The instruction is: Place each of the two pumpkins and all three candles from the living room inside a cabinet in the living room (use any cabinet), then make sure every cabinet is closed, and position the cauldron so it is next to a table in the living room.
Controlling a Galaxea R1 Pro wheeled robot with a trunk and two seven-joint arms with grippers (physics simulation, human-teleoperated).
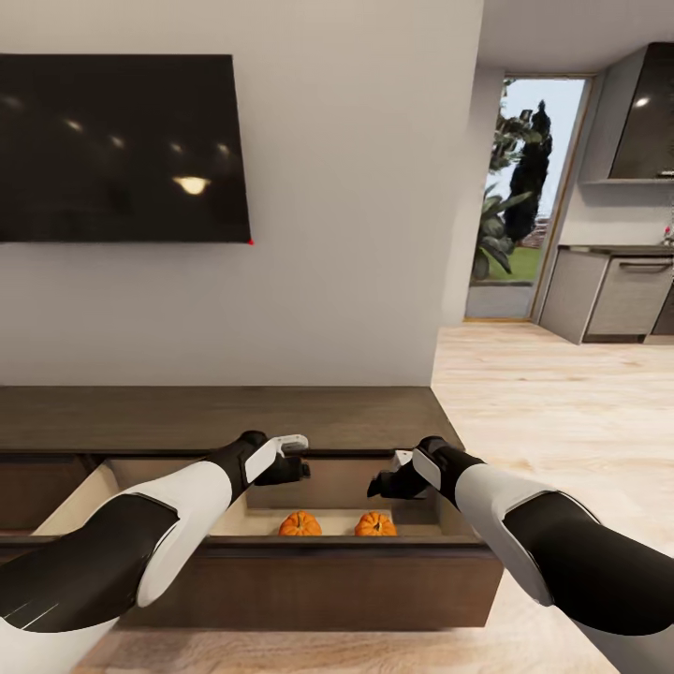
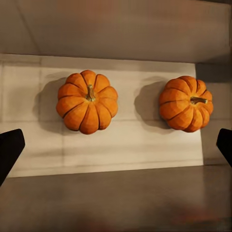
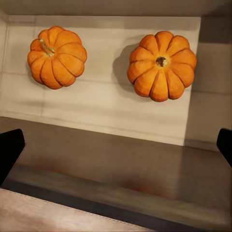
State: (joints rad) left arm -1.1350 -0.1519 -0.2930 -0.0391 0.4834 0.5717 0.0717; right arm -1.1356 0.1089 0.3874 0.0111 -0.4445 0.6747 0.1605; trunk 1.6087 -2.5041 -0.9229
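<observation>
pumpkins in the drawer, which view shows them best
The left wrist view: both pumpkins appear large, whole and sharp from above on the pale drawer floor. The right wrist view shows them nearly as well. The head view shows them small, low edges hidden behind the drawer front.

Two small orange pumpkins (image 1: 300, 524) (image 1: 375, 524), ribbed and squat with short dark stems, sit side by side but apart on the pale floor of an open drawer (image 1: 234, 520) in the long, low dark-brown cabinet (image 1: 225, 417). Both lie toward the drawer's right end, close behind its front panel; both stand upright.
</observation>
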